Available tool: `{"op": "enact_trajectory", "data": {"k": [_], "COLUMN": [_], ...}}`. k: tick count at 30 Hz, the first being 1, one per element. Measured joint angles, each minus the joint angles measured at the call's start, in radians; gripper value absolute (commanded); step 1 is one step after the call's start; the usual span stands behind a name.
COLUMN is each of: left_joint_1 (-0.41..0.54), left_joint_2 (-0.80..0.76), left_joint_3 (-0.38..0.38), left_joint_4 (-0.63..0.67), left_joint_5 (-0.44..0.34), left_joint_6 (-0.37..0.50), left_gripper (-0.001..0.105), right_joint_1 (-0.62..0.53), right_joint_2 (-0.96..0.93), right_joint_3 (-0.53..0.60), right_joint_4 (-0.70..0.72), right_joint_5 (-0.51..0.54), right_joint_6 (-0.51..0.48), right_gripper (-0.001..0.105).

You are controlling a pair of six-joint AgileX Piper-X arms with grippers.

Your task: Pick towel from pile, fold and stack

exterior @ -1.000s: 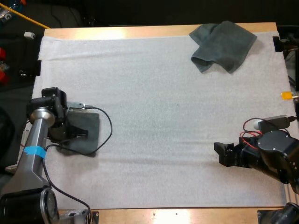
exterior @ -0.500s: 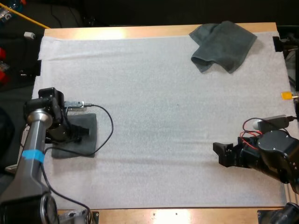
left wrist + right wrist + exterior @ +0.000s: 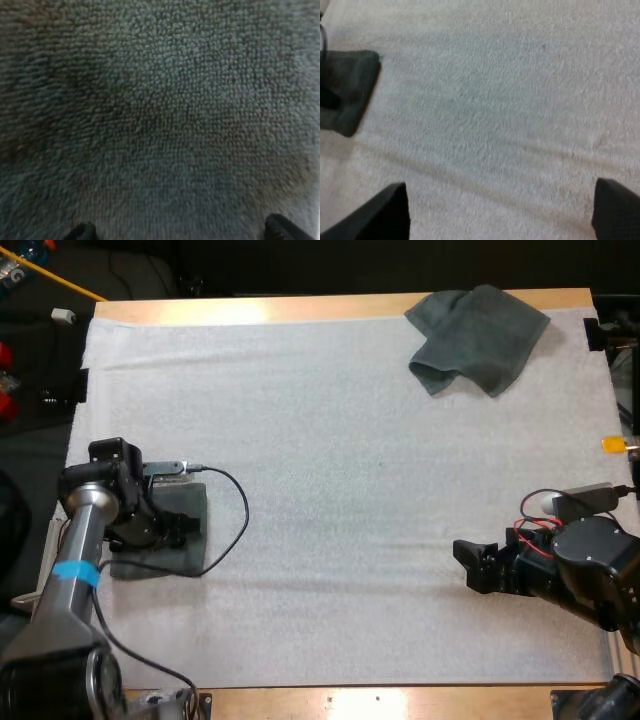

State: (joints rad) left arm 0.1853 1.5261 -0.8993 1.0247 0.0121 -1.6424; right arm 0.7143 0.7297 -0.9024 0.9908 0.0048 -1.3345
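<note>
A folded dark grey-green towel (image 3: pixel 185 555) lies flat on the white mat (image 3: pixel 330 490) near its left edge. My left gripper (image 3: pixel 188 525) hangs low over it, open. In the left wrist view its fingertips (image 3: pixel 282 229) stand wide apart just above the towel's pile (image 3: pixel 160 115), holding nothing. A crumpled towel (image 3: pixel 478 338) of the same colour sits at the mat's far right corner. My right gripper (image 3: pixel 465 565) hovers open over bare mat near the front right, and its wrist view shows its spread fingers (image 3: pixel 380 215) with the folded towel (image 3: pixel 345 90) far off.
The mat's left edge (image 3: pixel 78 430) runs close beside the folded towel. Bare wood of the table (image 3: pixel 300 308) shows along the far side.
My left gripper has opened and let go of the folded towel, which now lies flatter and squarer. The left arm shifted slightly. The right arm has barely moved.
</note>
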Motion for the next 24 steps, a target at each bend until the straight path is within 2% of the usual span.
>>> {"op": "enact_trajectory", "data": {"k": [7, 13, 17, 21, 24], "left_joint_1": [0.0, 0.0, 0.0, 0.0, 0.0], "left_joint_2": [0.105, 0.111, 0.099, 0.086, 0.084], "left_joint_3": [-0.004, -0.021, -0.076, -0.167, -0.191], "left_joint_4": [-0.002, 0.012, 0.013, -0.009, -0.046], "left_joint_5": [0.0, 0.0, 0.002, 0.013, 0.023], "left_joint_6": [0.0, 0.0, -0.001, -0.004, -0.004], "left_gripper": [0.062, 0.062, 0.062, 0.062, 0.062], "right_joint_1": [0.0, 0.0, 0.0, 0.0, 0.0], "right_joint_2": [0.0, 0.0, 0.0, 0.0, 0.0], "right_joint_3": [0.0, 0.0, 0.0, 0.0, 0.0], "right_joint_4": [0.036, 0.044, 0.044, 0.044, 0.044], "right_joint_5": [-0.005, -0.005, -0.005, -0.005, -0.005], "right_joint_6": [0.006, 0.008, 0.008, 0.009, 0.009], "right_gripper": [0.073, 0.073, 0.073, 0.073, 0.073]}}
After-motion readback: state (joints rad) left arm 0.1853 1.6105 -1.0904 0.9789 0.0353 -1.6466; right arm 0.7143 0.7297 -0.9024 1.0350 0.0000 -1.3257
